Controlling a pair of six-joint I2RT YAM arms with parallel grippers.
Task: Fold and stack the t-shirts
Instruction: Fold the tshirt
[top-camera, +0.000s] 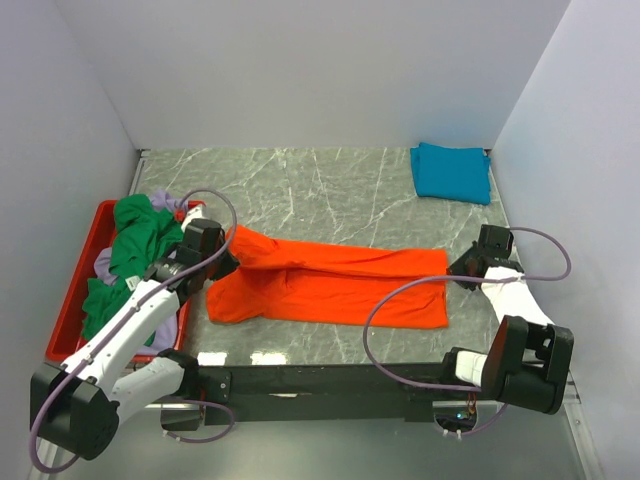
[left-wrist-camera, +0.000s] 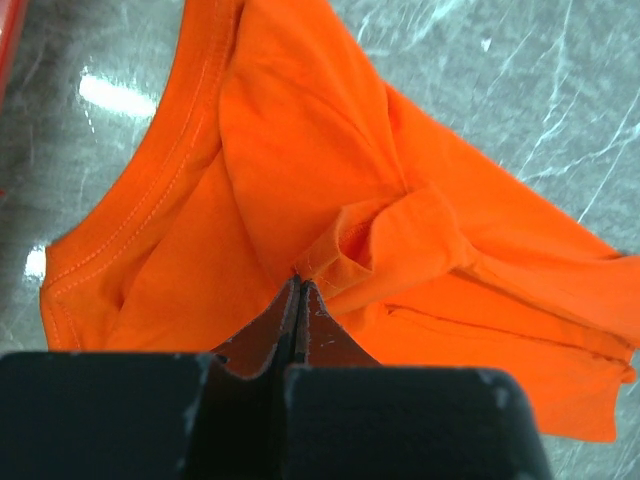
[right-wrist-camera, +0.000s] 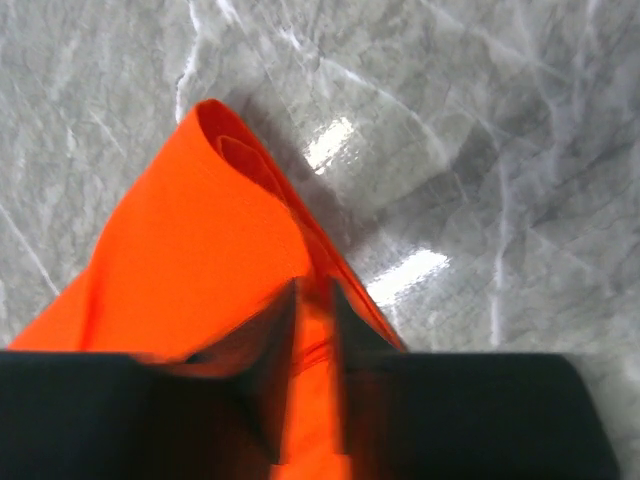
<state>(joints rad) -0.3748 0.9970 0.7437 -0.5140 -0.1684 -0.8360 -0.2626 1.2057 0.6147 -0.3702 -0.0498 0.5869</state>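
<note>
Garment in work: orange t-shirt (top-camera: 330, 285), lying as a long narrow band across the near middle of the worktop (top-camera: 300, 185). It looks already doubled lengthwise, with the collar end to the left and the hem end to the right. Left hand (left-wrist-camera: 298, 285) is shut but empty above a bunched fold of the cloth just beside the collar, and that end lies on the surface. Right hand (right-wrist-camera: 312, 290) is at the hem end, jaws a little apart with orange cloth between them. The view is blurred, so I cannot tell whether they pinch the hem or stand free of it. Folded teal-blue t-shirt (top-camera: 452, 172) sits in the far right corner, well apart, and probably marks the start of the stack. Green t-shirt (top-camera: 135, 245) and lavender t-shirt (top-camera: 103, 262) lie crumpled in the red tray (top-camera: 75, 290) at the left. Judgement: the step is the folding of the orange shirt, crosswise fold not yet done. Next move likely calls for a firm hold at both ends. One end then goes over onto the other, edges matched and cloth kept smooth. Right-side grip wants confirming first.
</note>
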